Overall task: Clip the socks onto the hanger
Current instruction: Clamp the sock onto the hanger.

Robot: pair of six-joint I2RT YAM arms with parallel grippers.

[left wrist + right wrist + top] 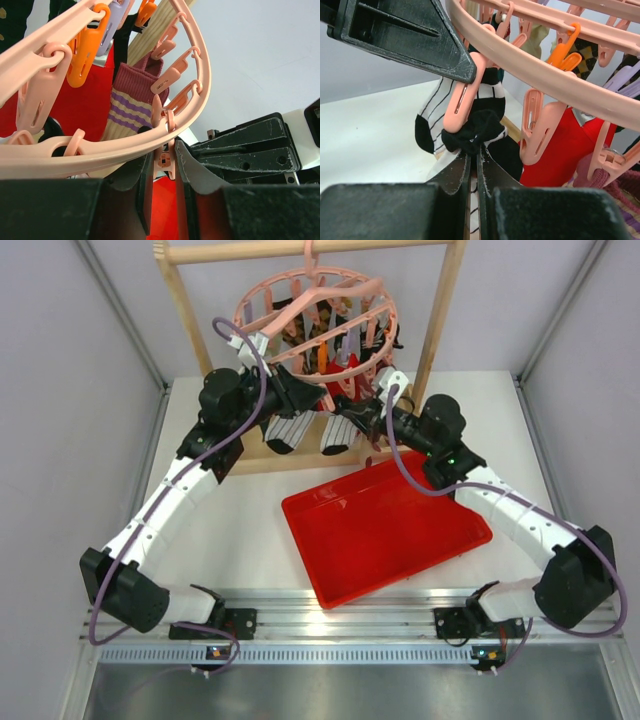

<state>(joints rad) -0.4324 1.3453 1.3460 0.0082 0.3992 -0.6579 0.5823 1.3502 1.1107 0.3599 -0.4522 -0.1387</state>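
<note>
The pink round hanger (318,310) hangs from the wooden rack. Two white pinstriped socks dangle below it in the top view, one (283,430) under my left gripper and one (338,435) under my right. My left gripper (164,150) is shut on a pink peg (165,161) on the hanger's outer ring (100,150). My right gripper (476,150) is shut on the black cuff of a pinstriped sock (477,127) and holds it against a pink peg (461,100). More of the striped fabric (432,117) hangs behind that peg.
A red tray (385,525) lies on the table in front of the wooden rack (442,320). A red sock (560,145) and a maroon striped sock (135,95) hang from other pegs. Orange and lilac pegs dangle from the rings.
</note>
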